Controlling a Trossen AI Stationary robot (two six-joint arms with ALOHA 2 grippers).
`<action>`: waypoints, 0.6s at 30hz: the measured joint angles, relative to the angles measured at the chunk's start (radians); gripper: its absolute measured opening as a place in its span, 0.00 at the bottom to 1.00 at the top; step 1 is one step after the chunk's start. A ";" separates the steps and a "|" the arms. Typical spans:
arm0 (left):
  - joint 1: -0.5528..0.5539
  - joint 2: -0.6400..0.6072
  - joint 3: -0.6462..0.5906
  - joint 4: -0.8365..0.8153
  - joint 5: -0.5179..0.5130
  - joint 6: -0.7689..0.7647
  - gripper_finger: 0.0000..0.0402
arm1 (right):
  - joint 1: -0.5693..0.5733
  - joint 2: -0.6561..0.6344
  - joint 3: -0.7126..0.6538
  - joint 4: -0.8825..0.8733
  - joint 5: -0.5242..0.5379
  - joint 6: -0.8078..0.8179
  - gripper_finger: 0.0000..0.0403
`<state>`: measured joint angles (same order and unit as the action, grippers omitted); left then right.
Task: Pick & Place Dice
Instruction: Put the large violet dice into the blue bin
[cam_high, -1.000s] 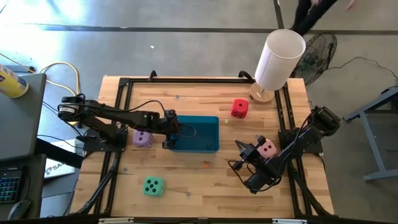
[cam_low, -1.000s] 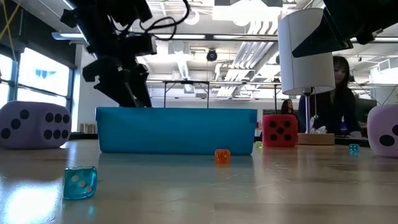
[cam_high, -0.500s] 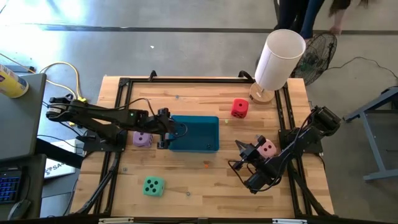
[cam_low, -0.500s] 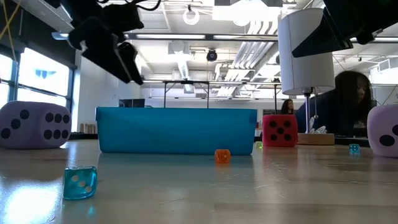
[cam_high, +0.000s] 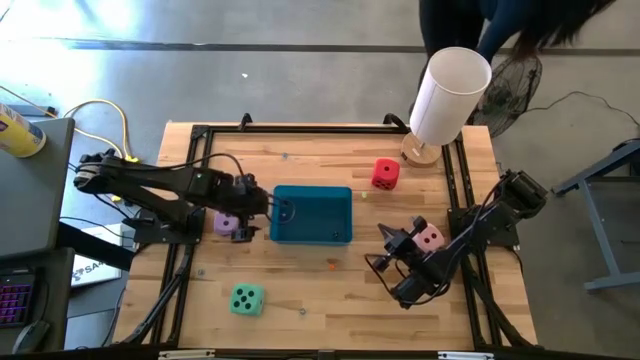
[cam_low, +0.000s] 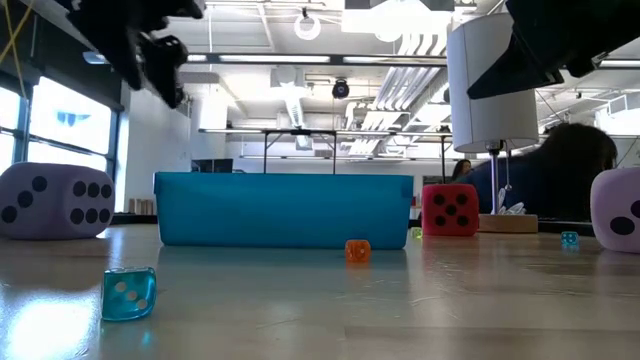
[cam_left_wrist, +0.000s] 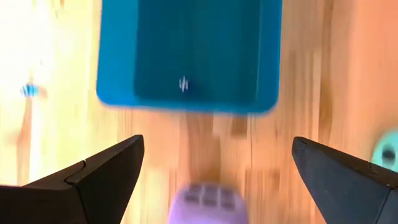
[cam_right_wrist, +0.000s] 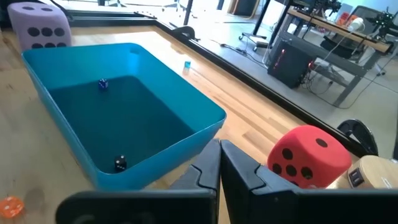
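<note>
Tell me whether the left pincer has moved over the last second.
Yes. In the high view the left pincer has pulled back from the teal tray's left edge and now sits over the lilac die, fingers spread open.

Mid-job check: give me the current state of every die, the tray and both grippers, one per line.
Left gripper: open, above the lilac die.
Right gripper: shut, empty, beside the pink die.
Lilac die: on the table, outside the tray.
Pink die: on the table.
Red die: on the table.
Green die: on the table.
Tray: upright, holds two tiny dice.
</note>
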<state>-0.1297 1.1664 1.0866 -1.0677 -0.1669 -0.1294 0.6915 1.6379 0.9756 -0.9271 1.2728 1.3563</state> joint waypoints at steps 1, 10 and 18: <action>-0.009 0.000 0.004 -0.036 0.001 -0.002 1.00 | -0.001 0.000 0.000 0.001 0.000 0.000 0.00; -0.091 -0.002 0.005 -0.207 0.218 0.000 1.00 | 0.000 0.000 0.000 0.008 0.005 0.000 0.00; -0.127 -0.006 0.001 -0.250 0.197 -0.007 1.00 | 0.000 0.000 0.000 0.015 0.003 0.000 0.00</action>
<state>-0.2565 1.1602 1.0872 -1.3181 0.0304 -0.1359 0.6918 1.6379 0.9756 -0.9121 1.2758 1.3563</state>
